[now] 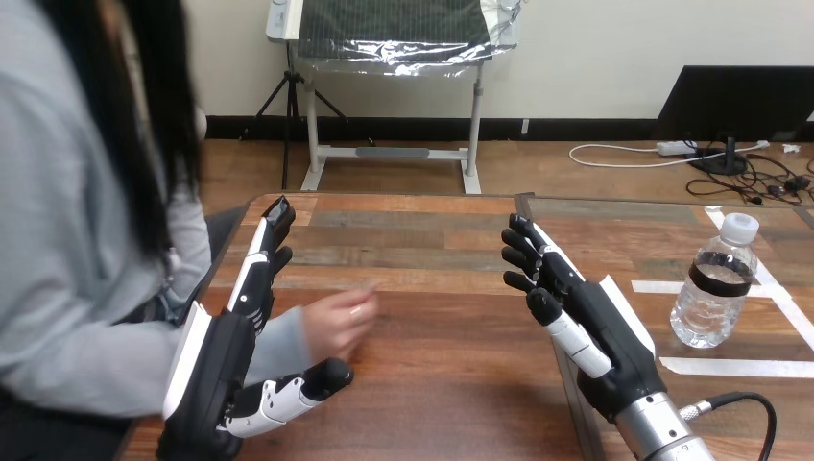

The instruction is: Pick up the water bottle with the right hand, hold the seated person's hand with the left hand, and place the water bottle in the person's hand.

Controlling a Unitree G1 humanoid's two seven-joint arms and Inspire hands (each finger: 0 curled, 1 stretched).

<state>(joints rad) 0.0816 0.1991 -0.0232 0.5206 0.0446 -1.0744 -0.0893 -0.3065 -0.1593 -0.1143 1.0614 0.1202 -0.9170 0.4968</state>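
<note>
A clear water bottle (714,283) with a white cap and a dark band stands upright at the right of the wooden table (432,240). My right hand (576,312) is open left of the bottle, apart from it, fingers straight and pointing away from me. My left hand (235,341) is open at the table's left edge, fingers stretched forward and thumb out to the right. The person's hand (341,317) hovers loosely curled just right of my left hand, above its thumb; I cannot tell whether they touch.
White tape lines (730,366) mark the table around the bottle. The person sits at the left side, a grey sleeve (274,346) reaching over the table's left edge.
</note>
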